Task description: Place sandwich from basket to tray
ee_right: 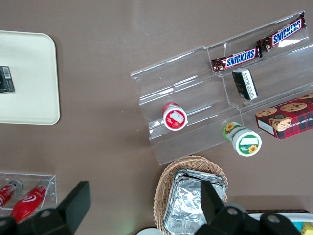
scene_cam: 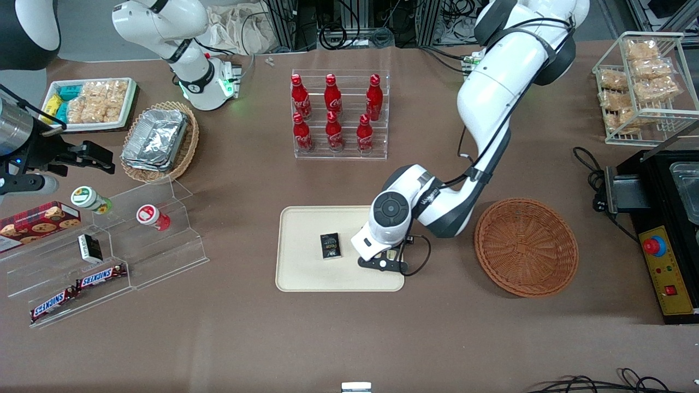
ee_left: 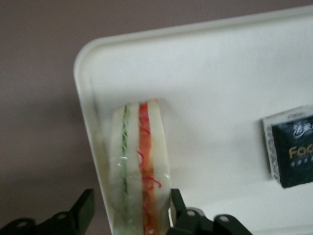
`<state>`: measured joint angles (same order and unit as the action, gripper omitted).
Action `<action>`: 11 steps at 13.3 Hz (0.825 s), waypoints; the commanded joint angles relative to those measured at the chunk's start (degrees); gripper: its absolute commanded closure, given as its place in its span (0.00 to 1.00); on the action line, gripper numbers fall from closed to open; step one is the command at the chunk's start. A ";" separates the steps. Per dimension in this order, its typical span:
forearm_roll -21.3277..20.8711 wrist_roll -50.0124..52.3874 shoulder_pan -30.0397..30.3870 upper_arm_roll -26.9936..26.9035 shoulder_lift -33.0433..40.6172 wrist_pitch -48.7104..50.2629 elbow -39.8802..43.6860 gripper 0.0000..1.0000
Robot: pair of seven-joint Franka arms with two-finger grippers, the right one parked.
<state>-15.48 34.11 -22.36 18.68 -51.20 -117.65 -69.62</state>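
The sandwich (ee_left: 139,166), a clear-wrapped wedge of pale bread with green and orange-red layers, rests on the cream tray (ee_left: 220,73) close to its rounded corner and rim. My left gripper (ee_left: 129,203) straddles it, open: one finger (ee_left: 85,208) stands clear of the wrap, while the other (ee_left: 177,205) is at its side. In the front view the gripper (scene_cam: 382,259) hovers low over the tray (scene_cam: 306,229) at the end nearest the reddish-brown wicker basket (scene_cam: 527,245), which holds nothing. The wrist hides the sandwich there.
A small black packet (scene_cam: 330,245) lies on the tray beside the gripper. A clear rack of red bottles (scene_cam: 339,112) stands farther from the camera. Acrylic steps with snacks (scene_cam: 109,256) and a tan basket of foil trays (scene_cam: 158,139) lie toward the parked arm's end.
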 commanded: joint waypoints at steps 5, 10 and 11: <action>0.89 2.81 11.00 0.21 22.68 22.81 -7.42 0.00; 8.95 -7.51 24.34 0.22 44.94 12.81 -30.12 0.00; 10.54 -13.14 27.60 0.13 46.01 13.06 -29.96 0.00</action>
<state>-8.37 28.86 -0.75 18.53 -11.78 -101.68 -92.62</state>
